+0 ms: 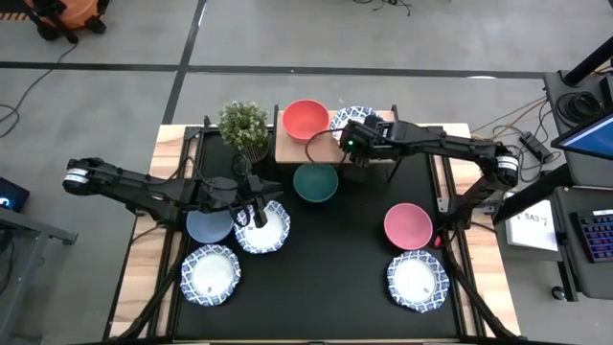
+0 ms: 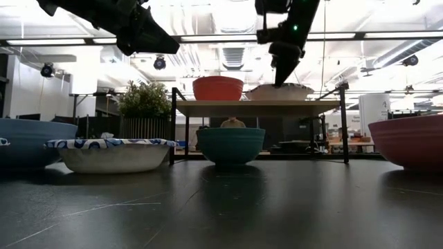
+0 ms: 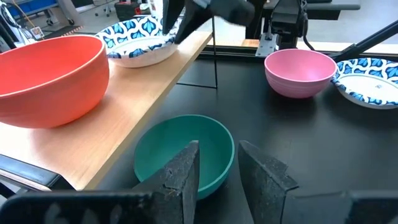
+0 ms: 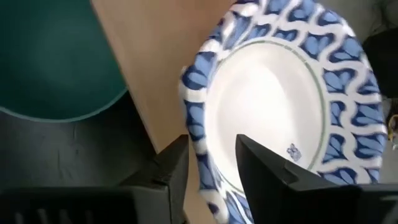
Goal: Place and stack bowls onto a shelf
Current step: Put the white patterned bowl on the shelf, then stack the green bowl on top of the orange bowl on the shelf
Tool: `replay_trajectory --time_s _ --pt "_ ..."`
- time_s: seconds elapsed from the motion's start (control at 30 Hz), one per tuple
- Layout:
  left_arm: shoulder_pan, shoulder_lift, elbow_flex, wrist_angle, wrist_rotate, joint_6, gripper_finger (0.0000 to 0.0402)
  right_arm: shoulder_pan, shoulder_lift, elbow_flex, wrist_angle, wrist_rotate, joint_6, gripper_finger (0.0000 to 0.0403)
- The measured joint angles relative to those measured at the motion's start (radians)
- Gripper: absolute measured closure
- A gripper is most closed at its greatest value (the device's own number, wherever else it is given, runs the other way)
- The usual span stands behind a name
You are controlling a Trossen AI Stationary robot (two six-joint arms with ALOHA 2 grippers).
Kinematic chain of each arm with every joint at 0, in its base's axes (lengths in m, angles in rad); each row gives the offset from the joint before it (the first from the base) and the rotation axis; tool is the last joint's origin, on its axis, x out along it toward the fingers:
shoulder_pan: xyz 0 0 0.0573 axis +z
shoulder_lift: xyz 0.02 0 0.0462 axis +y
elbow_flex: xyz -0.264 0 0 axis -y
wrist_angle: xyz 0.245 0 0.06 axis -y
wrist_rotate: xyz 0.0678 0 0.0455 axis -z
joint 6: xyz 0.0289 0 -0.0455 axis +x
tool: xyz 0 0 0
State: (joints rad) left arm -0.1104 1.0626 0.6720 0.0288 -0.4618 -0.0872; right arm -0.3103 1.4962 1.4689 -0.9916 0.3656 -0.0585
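Observation:
The shelf (image 1: 286,151) stands at the table's far edge with a red bowl (image 1: 306,120) and a blue-patterned white bowl (image 1: 360,119) resting on its board. My right gripper (image 1: 352,147) is over that patterned bowl's near rim (image 4: 198,149), open, with one finger on either side of the rim. In the low view its fingertips (image 2: 280,77) point down just above the bowl. My left gripper (image 1: 257,213) hovers open over another patterned bowl (image 1: 264,230) on the mat and holds nothing. A green bowl (image 1: 315,182) sits on the mat in front of the shelf.
A grey-blue bowl (image 1: 207,226) and a patterned bowl (image 1: 211,275) lie near left. A pink bowl (image 1: 409,225) and a patterned bowl (image 1: 418,280) lie near right. A potted plant (image 1: 244,126) stands left of the shelf. The mat's middle (image 1: 330,249) is bare.

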Motion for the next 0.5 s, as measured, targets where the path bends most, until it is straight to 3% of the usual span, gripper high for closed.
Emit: replay_trajectory --time_s 0.4,0.5 --pt "0.000 0.000 0.000 0.001 0.000 0.000 0.0308 0.090 -0.110 0.101 0.009 -0.015 0.151 0.0280" --pt "0.000 0.000 0.000 0.000 0.000 0.000 0.0308 0.131 -0.130 0.102 0.038 -0.119 0.171 0.0282"
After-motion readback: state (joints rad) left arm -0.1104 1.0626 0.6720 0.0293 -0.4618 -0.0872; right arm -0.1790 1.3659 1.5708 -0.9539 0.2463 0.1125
